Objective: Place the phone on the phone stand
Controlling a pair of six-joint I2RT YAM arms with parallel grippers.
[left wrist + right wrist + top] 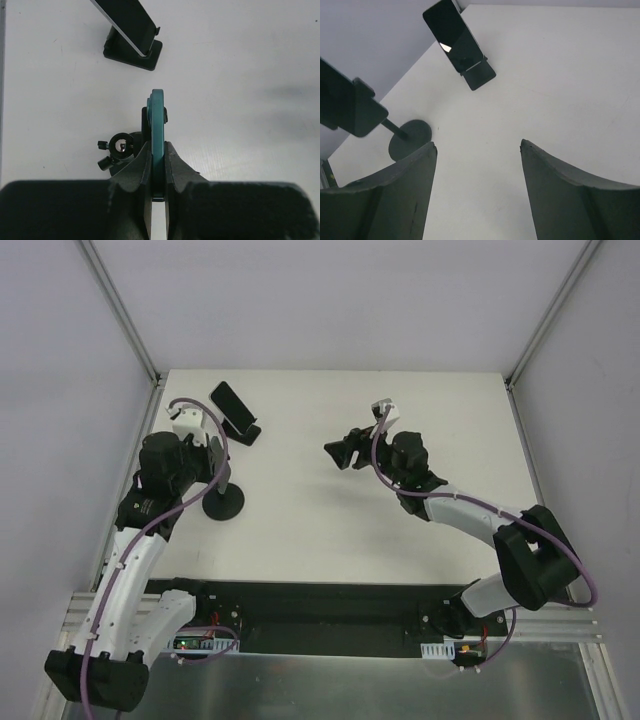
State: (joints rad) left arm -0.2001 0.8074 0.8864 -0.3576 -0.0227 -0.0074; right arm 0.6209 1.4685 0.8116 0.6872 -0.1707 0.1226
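Observation:
My left gripper [158, 145] is shut on the phone [158, 115], a thin slab seen edge-on with a teal rim. It holds the phone upright right over the phone stand, whose clamp knob [120, 145] shows just left of the fingers. In the top view the left gripper [208, 455] is above the stand's round disc base [222, 503]. In the right wrist view the phone's dark face [347, 102] sits at the top of the stand's thin arm, above the disc base [410, 137]. My right gripper [338, 453] is open and empty over mid-table, also in its wrist view [477, 145].
A second black phone [232, 402] leans on a small black wedge stand [243, 430] at the back left, also seen in the left wrist view [127, 20] and the right wrist view [454, 37]. White walls enclose the table on three sides.

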